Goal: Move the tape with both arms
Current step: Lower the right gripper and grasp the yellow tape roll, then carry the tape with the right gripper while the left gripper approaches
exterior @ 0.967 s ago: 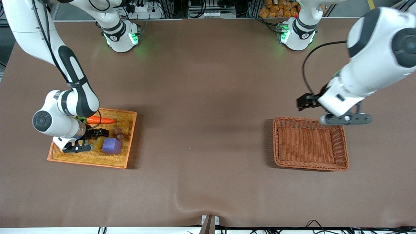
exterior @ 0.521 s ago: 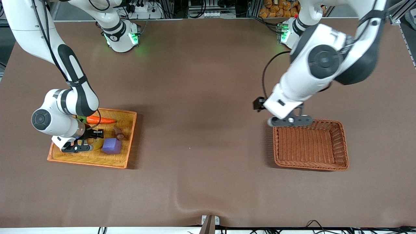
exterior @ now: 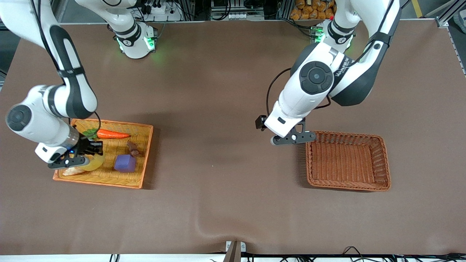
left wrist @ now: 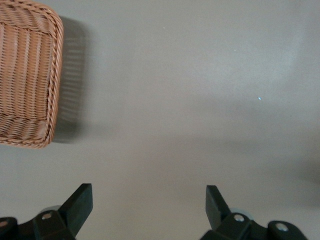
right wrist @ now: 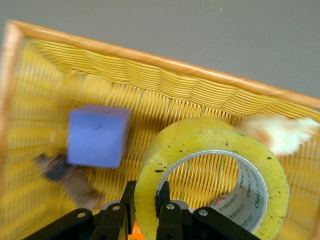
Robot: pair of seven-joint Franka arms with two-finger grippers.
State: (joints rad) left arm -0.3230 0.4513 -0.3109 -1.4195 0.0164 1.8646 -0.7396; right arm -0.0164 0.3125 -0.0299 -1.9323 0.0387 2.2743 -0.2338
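Yellowish tape [right wrist: 212, 175] wall clamped by right gripper [right wrist: 145, 200] over yellow tray [exterior: 142, 156], hoisted for handover. Left gripper [left wrist: 147, 210] held spread over table [exterior: 225, 109] beside brown basket [exterior: 347, 185], readied for receipt.

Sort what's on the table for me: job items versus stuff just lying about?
Job: tape, pinched in the right claw; open left claw, over bare table.

Lying about: purple cube, carrot, croissant toy, yellow tray, brown basket.

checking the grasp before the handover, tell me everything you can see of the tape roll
The tape is a thick ring of yellowish translucent tape, speckled with dark marks, around a grey printed core. The right gripper is shut on its wall, one finger inside the core and one outside. It hangs tilted over the yellow wicker tray, beside the purple cube.
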